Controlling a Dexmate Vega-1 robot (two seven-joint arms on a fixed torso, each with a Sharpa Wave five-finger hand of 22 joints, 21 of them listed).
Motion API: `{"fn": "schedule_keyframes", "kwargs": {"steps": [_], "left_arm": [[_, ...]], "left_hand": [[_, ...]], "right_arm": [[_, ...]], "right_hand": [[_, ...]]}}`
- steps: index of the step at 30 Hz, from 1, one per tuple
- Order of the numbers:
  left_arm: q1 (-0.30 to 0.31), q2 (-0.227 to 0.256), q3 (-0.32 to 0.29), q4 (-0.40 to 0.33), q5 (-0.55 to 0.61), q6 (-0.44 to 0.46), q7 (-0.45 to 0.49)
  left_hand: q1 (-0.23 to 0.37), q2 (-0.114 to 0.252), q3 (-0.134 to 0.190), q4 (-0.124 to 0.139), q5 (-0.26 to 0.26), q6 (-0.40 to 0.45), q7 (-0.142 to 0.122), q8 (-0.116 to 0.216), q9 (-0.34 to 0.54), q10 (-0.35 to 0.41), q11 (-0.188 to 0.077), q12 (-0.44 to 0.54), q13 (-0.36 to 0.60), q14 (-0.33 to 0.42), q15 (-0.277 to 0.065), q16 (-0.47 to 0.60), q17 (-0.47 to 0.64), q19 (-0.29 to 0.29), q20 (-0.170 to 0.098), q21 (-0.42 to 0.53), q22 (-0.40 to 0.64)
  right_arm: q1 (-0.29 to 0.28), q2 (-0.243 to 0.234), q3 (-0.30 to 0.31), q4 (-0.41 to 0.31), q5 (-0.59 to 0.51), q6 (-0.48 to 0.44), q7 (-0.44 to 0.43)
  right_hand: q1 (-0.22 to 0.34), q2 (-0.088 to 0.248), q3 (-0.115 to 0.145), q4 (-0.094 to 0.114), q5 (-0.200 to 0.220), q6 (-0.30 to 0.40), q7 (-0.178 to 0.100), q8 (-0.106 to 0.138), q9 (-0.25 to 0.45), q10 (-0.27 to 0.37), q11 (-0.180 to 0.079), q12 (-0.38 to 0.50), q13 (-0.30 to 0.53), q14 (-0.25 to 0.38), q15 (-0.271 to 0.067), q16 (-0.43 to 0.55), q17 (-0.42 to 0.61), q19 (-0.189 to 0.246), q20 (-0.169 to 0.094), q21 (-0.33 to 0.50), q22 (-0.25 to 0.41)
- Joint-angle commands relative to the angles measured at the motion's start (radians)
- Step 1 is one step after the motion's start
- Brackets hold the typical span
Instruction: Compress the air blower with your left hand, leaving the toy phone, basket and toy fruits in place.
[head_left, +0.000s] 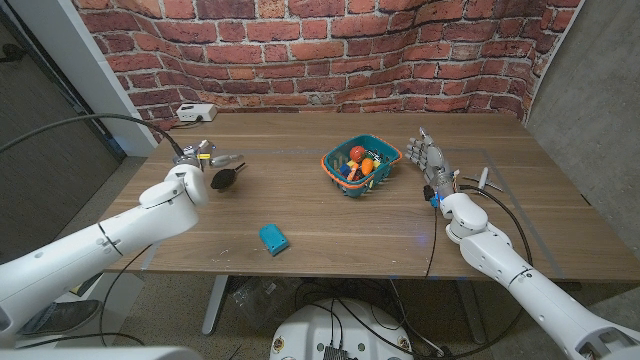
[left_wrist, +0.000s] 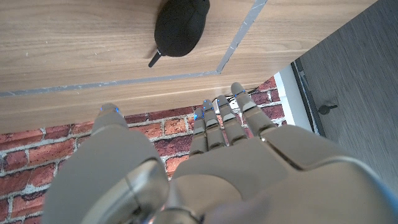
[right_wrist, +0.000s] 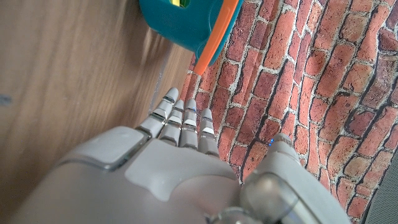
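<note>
Head view gives me the table (head_left: 330, 215) with my left hand (head_left: 207, 160) at its far left, fingers spread and holding nothing, just beside the black blower (head_left: 225, 179). From the left wrist view I see the same hand (left_wrist: 205, 155) above the table edge with the blower (left_wrist: 181, 27) apart from the fingertips, its nozzle pointing back toward the hand; nothing lies between them. Tape lines (left_wrist: 231, 50) run on the wood next to the blower.

The basket (head_left: 360, 168) sits near the table's middle, toward the far side, with toy fruits (head_left: 358, 162) inside, well right of the blower. The blue toy phone (head_left: 273, 239) lies nearer me, between blower and basket but well apart from both. A white box (head_left: 196, 113) with a cable sits at the far left edge by the brick wall (head_left: 330, 50).

My right hand (head_left: 430, 160) stands just right of the basket, fingers straight and together, holding nothing; its wrist view shows the fingers (right_wrist: 180, 121) near the basket (right_wrist: 180, 22).
</note>
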Motion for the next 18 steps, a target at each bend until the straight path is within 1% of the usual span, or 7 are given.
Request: {"fn": "schedule_keyframes", "kwargs": {"steps": [1, 4, 10, 18], "left_arm": [[-0.098, 0.036, 0.113, 0.004, 0.056, 0.050, -0.115], [-0.126, 0.041, 0.140, 0.017, 0.073, 0.050, -0.152], [-0.161, 0.042, 0.175, 0.031, 0.100, 0.067, -0.211], [-0.208, 0.057, 0.219, 0.052, 0.140, 0.057, -0.299]], "left_hand": [[0.046, 0.000, 0.010, -0.027, 0.001, 0.011, -0.016, 0.000, 0.005, 0.005, -0.017, -0.005, 0.003, 0.011, -0.011, -0.001, 0.003, 0.021, -0.004, 0.007, 0.001], [0.056, -0.001, 0.012, -0.032, 0.000, 0.014, -0.018, 0.000, 0.005, 0.007, -0.019, -0.006, 0.004, 0.017, -0.012, 0.000, 0.003, 0.028, -0.004, 0.008, 0.001], [0.065, -0.002, 0.013, -0.037, -0.002, 0.021, -0.022, 0.001, 0.005, 0.016, -0.021, -0.004, 0.004, 0.031, -0.016, 0.003, 0.003, 0.043, 0.000, 0.012, 0.002], [0.071, -0.002, 0.013, -0.040, -0.004, 0.030, -0.024, 0.003, 0.005, 0.021, -0.026, -0.004, 0.004, 0.040, -0.018, 0.004, 0.004, 0.054, 0.000, 0.015, 0.002]], "right_arm": [[-0.015, -0.008, 0.001, -0.019, 0.003, -0.011, -0.007], [-0.022, -0.009, 0.003, -0.025, 0.004, -0.014, -0.013], [-0.026, -0.016, -0.001, -0.038, -0.001, -0.028, -0.018], [-0.022, -0.017, -0.007, -0.049, -0.012, -0.037, -0.024]], "right_hand": [[0.007, 0.004, 0.007, -0.005, -0.001, 0.007, 0.007, -0.002, 0.004, 0.012, 0.000, 0.000, 0.005, 0.006, 0.000, -0.004, 0.001, 0.006, 0.001, -0.005, 0.003], [0.007, 0.004, 0.007, -0.005, -0.001, 0.008, 0.007, -0.002, 0.004, 0.011, -0.002, -0.001, 0.005, 0.007, -0.001, -0.004, 0.001, 0.006, 0.001, -0.006, 0.003], [0.007, 0.005, 0.007, -0.005, -0.001, 0.008, 0.007, -0.002, 0.004, 0.012, -0.001, -0.001, 0.005, 0.007, 0.000, -0.004, 0.001, 0.007, 0.001, -0.007, 0.003], [0.007, 0.005, 0.007, -0.005, -0.001, 0.008, 0.007, -0.002, 0.004, 0.012, 0.000, -0.001, 0.006, 0.008, 0.000, -0.004, 0.001, 0.008, 0.001, -0.009, 0.003]]}}
